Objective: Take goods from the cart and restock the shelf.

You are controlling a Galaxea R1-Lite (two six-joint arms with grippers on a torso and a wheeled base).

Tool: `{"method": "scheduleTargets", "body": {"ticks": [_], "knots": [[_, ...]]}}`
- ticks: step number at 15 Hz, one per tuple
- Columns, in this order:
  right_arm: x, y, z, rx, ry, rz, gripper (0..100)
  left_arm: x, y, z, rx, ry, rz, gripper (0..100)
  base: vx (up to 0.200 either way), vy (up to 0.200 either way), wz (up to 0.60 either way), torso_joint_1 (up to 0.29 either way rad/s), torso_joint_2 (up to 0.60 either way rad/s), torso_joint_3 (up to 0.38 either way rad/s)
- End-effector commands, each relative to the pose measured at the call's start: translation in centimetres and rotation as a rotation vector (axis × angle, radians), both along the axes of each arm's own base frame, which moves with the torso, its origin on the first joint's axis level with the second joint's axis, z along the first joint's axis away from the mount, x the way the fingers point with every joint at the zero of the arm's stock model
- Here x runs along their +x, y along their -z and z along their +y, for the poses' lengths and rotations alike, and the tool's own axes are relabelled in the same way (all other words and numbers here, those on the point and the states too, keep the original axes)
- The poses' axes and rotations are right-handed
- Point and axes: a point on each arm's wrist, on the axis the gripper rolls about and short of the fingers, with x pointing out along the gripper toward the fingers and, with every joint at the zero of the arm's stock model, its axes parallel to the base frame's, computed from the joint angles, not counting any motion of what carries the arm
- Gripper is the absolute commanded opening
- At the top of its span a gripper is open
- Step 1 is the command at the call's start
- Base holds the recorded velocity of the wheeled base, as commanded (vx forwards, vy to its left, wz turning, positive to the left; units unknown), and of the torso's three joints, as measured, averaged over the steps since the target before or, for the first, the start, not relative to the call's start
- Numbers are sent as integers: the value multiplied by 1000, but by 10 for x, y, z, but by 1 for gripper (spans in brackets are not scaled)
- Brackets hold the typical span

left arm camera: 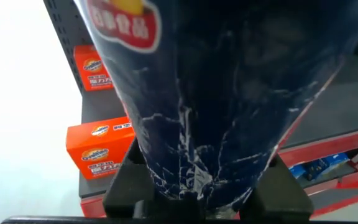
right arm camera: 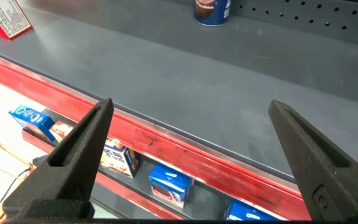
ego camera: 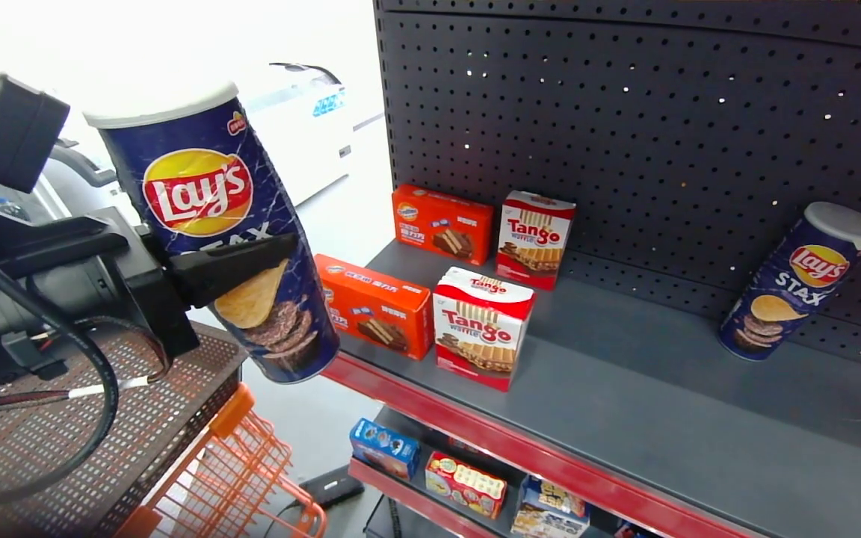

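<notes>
Head view: the left gripper [ego camera: 247, 278] is clamping a can [ego camera: 214, 224] around its middle, holding it tilted in the air above the cart [ego camera: 240, 467], just off the shelf [ego camera: 662, 388] front edge. A second can [ego camera: 800, 284] is standing by the back panel, well apart from the boxes [ego camera: 484, 325].

Left wrist view: the left gripper [left arm camera: 204, 190] fingers are pressing both sides of the can [left arm camera: 229, 93].

Right wrist view: the right gripper [right arm camera: 191, 155] is hovering over the shelf [right arm camera: 197, 81] edge, fingers spread wide and holding nothing.

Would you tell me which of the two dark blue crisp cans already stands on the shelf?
The dark blue cylindrical can on the grey shelf, at its right near the black pegboard; the other can is clamped in the left gripper, left of the shelf.
</notes>
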Motion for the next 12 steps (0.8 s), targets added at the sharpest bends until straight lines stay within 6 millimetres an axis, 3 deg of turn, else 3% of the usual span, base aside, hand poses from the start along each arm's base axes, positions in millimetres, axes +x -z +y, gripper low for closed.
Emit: {"method": "scheduleTargets", "body": {"ticks": [1, 5, 9, 12], "knots": [[0, 0, 0, 0, -1, 0, 100, -6, -2, 1, -5, 7, -11, 0, 0, 0, 0, 0, 0, 0], [0, 0, 0, 0, -1, 0, 100, -8, -8, -3, 30, 71, 79, 0, 0, 0, 0, 0, 0, 0], [0, 0, 0, -2, -1, 0, 100, -2, -6, -32, 58, 195, 118, 0, 0, 0, 0, 0, 0, 0], [0, 0, 0, -2, -1, 0, 100, 1, -2, -41, 65, 235, 127, 0, 0, 0, 0, 0, 0, 0]]}}
